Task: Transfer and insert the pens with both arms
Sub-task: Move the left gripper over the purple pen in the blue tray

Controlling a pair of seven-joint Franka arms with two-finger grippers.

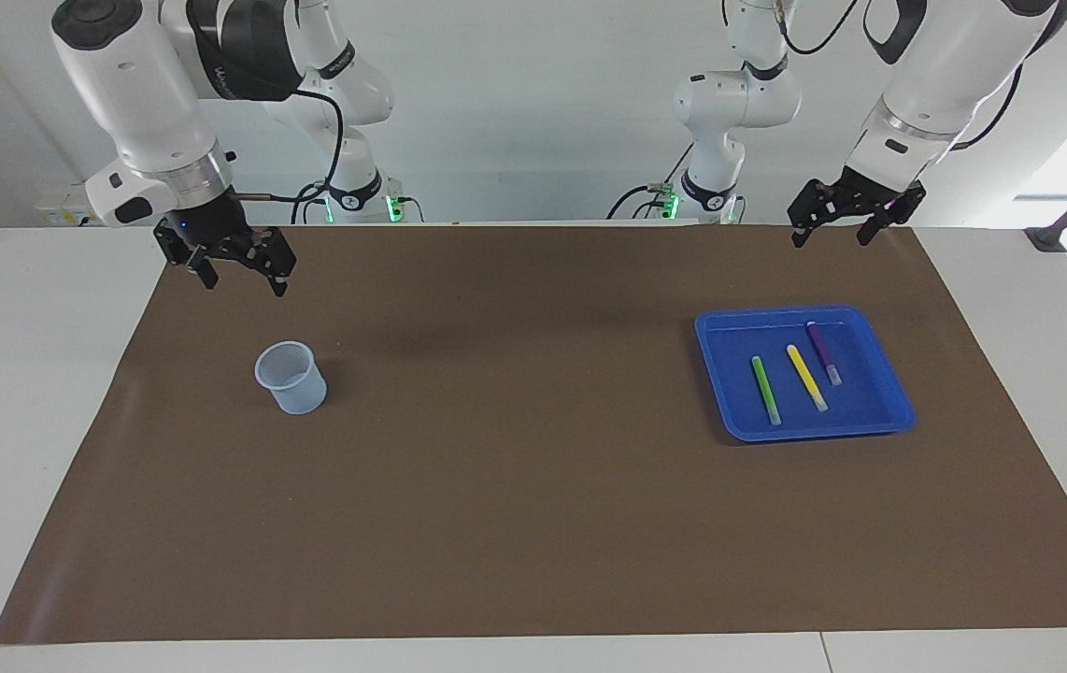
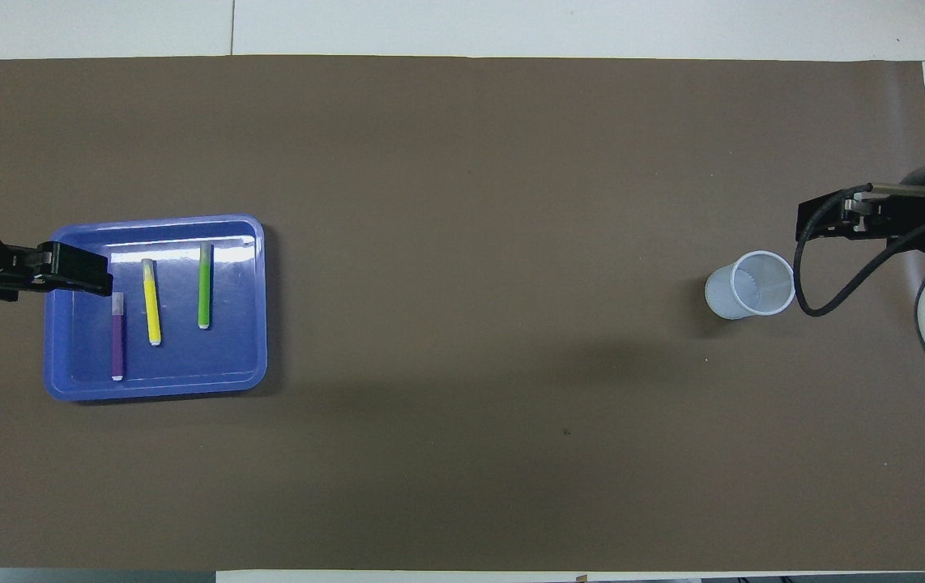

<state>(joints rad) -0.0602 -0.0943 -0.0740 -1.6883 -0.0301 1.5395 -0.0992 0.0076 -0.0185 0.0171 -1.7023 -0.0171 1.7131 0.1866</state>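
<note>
Three pens (image 1: 804,374) in a blue tray (image 1: 889,411) bear no legible writing.

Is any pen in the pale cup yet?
No, the pale translucent plastic cup looks empty; the purple, yellow and green pens lie in the blue rectangular plastic tray.

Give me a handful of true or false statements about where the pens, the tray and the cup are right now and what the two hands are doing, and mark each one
1. All three pens lie in the blue tray. True: the purple pen, yellow pen and green pen are all inside it.
2. The cup holds a pen. False: it is empty.
3. The left hand grips the purple pen. False: it is open, raised and holds nothing.
4. The cup stands upright toward the right arm's end of the table. True.
5. The right hand is open. True.
6. The yellow pen lies between the other two. True.
</note>
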